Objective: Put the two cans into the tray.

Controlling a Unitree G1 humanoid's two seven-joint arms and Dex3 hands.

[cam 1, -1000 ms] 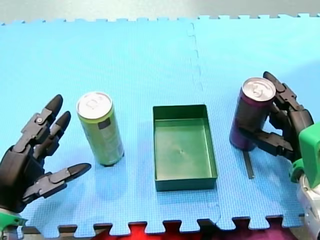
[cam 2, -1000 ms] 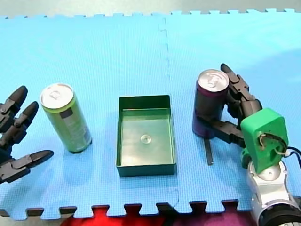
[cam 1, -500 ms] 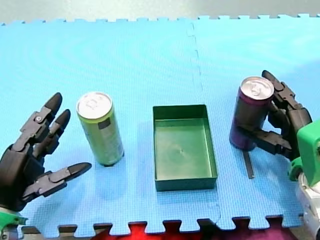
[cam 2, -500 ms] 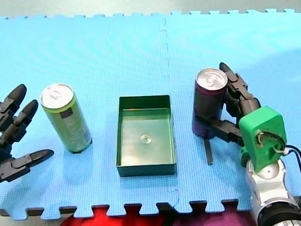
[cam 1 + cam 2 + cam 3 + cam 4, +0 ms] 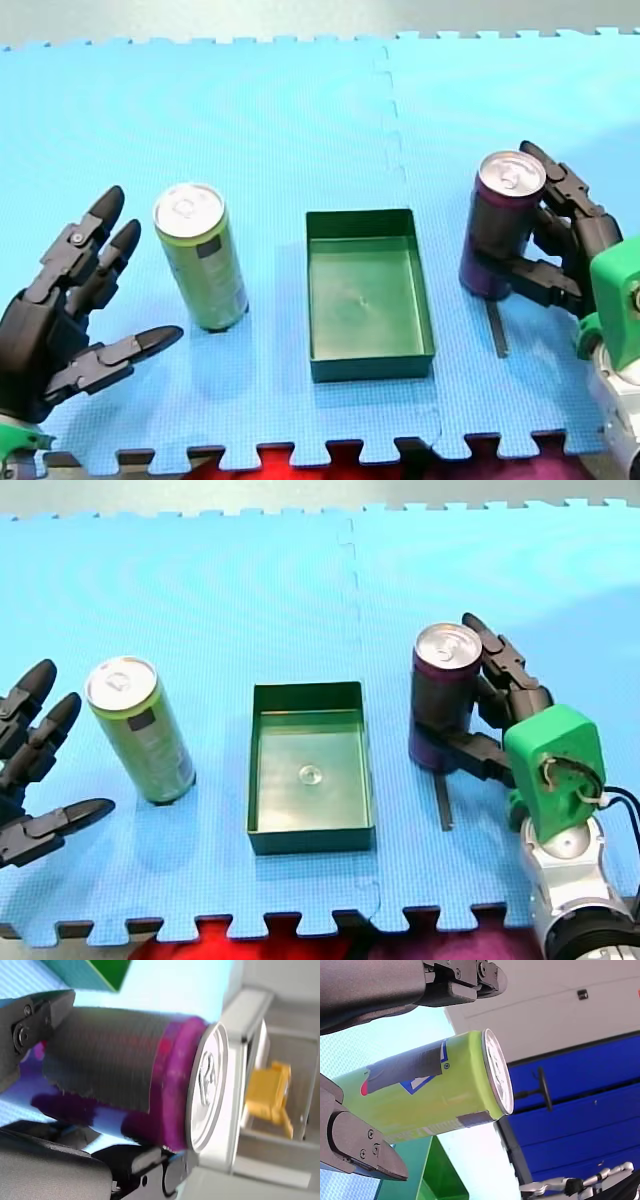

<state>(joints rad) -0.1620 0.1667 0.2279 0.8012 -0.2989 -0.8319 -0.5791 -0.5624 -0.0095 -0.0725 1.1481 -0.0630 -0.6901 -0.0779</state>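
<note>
I am at the start of the job: getting the first can. My right hand (image 5: 572, 240) is at the right side of the frame, with its fingers closed around the purple can (image 5: 500, 235). The thumb goes across the front, low down, and the other fingers press on the back. The first wrist view shows the same hold up close. The can stands upright on the blue foam mat (image 5: 300, 110), near the green tray (image 5: 370, 367) in the middle of the frame. The tray has nothing in it.

My left hand (image 5: 60, 320) is at the lower left. It is uncurled and holds nothing. The green can (image 5: 200, 260) stands upright just beside it, at the left of the tray.

Next, I think I should lift the purple can, carry it left over the tray wall and set it down inside. It is tall, so it could tip.

The foot of the purple can shows below my thumb, but I cannot tell if it is off the mat at all. Gray patches cover part of both labels. A thin dark strip (image 5: 497, 328) lies below the purple can; I cannot tell what it is. Both my arms are cut off at the bottom corners.
</note>
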